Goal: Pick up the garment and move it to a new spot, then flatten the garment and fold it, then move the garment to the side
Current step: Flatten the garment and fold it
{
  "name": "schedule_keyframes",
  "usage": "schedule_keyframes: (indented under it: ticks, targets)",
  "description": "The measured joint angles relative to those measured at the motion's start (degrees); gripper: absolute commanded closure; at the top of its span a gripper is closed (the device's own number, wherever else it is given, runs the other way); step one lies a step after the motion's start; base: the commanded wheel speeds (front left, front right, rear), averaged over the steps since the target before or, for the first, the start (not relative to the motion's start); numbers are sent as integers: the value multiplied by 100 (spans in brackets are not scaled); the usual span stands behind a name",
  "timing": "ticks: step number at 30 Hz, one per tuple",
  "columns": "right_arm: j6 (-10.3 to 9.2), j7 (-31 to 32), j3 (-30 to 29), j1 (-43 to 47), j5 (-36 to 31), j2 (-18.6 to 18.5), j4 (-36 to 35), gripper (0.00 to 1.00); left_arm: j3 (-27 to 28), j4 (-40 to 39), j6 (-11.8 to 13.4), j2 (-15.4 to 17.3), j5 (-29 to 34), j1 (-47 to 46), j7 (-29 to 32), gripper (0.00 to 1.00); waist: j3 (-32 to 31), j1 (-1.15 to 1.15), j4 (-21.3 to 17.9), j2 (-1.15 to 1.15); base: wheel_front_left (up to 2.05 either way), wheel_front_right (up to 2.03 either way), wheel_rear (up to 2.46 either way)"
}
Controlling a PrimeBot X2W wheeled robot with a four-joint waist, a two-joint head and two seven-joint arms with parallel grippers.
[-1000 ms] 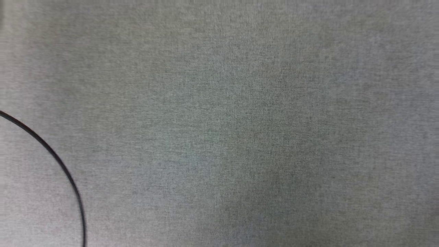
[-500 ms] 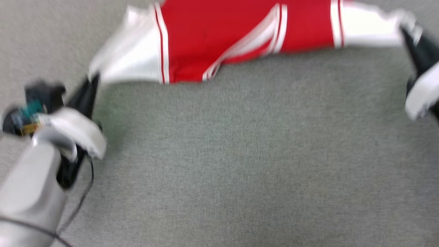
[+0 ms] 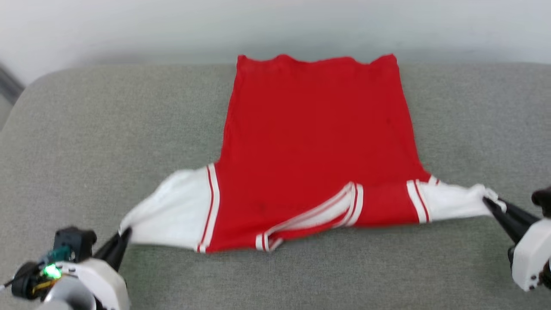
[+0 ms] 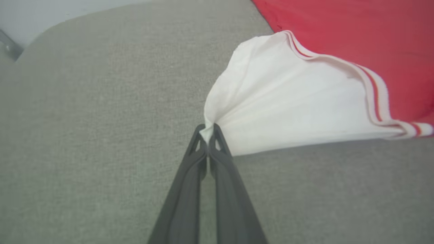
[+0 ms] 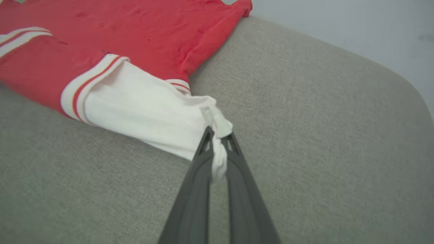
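Over the last second the head camera has swung up from bare grey cloth, so what you see as a shift is mostly the view moving. The red jersey shirt with white short sleeves (image 3: 316, 142) has come from the top of the picture to its middle.

It lies spread on the grey fabric-covered counter (image 3: 107, 129), with the neck end toward you and the hem at the far edge. The upper face is plain red, and no lettering shows.

Your left end effector (image 3: 122, 237) is closed on the tip of the white left sleeve (image 3: 172, 211). The left wrist view shows only a small peak of cloth pinched between the fingers. Your right end effector (image 3: 488, 201) is clamped on the end of the white right sleeve (image 3: 452, 200), with a twisted tuft caught between its fingers.

Watch these risks:

- **Slipping grip:** both grips hold very little cloth. A hard outward pull could slip the left pinch free, and that shoulder would collapse.
- **Uneven pull:** the left sleeve hangs lower and looser than the right, so uneven tension would skew the body.
- **Creased neck:** the striped neck trim (image 3: 314, 213) is doubled over. Setting the shirt down like this would press that crease in before you fold.
- **Hem at the edge:** pushing away from you could send the hem off the far edge.
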Motion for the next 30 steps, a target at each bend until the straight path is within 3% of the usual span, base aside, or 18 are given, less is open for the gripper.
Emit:
schedule_keyframes:
  ticks: [10,17,19,25,30]
  targets:
    - [-1,151,143,1141,98,-187,-349,100,-183,-1022,297,185,-414,1545,504,100,-403,0,-196,0,0,0,0]
    - [-1,233,75,1338,200,-145,-360,100,-220,-1434,456,247,-519,1850,697,100,-490,1,-280,0,0,0,0]
    - [-1,301,33,1335,275,-112,-375,0,-219,-1543,479,260,-541,1861,744,100,-486,1,-275,0,0,0,0]
    - [-3,500,-315,1192,505,-119,-586,0,-218,-1970,553,383,-535,1889,851,100,-386,2,-183,0,0,0,0]
    - [-3,1105,-911,821,688,-93,-806,0,-213,-2530,657,467,-476,1910,936,100,-219,2,-29,0,0,0,0]
